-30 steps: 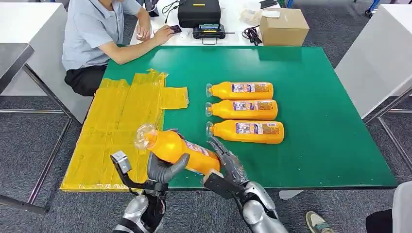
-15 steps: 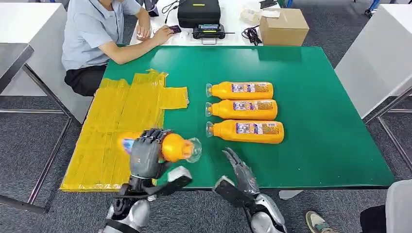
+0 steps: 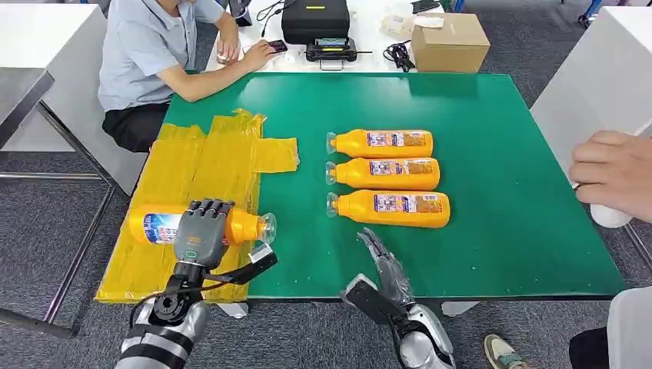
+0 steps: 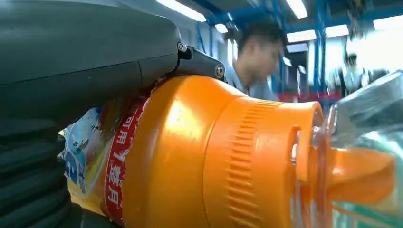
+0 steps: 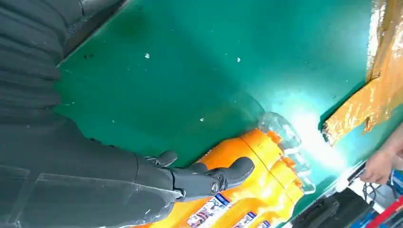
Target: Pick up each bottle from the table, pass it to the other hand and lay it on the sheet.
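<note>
Held bottle: you see an orange bottle (image 3: 165,226) lying on its side in the left robot hand (image 3: 201,233), over the near part of the yellow sheet (image 3: 194,178); its clear cap (image 3: 266,227) points toward the green bench (image 3: 500,154). Whether it already rests on the sheet, you cannot tell.
Bottle look: glossy orange body, ribbed orange collar under a see-through domed cap, and a blue, white and red label near the base end. In the left wrist view the collar's ridges and the red band of the label (image 4: 121,156) are sharp.
Left robot hand: its dark fingers wrap over the top of the bottle's middle, grasping it.
Right robot hand: you find it (image 3: 387,269) at the bench's near edge, fingers stretched out and apart, holding nothing.
Bottles on the bench: three more orange bottles lie side by side in a row, caps toward the sheet: far (image 3: 380,143), middle (image 3: 383,174), near (image 3: 389,208). Each shows a printed label on its side.
Sheet: crinkled yellow film covering the bench's left side and hanging past its left edge.
People: a seated person (image 3: 150,58) at the far left corner; another person's hand (image 3: 615,175) at the right edge holding something white.
</note>
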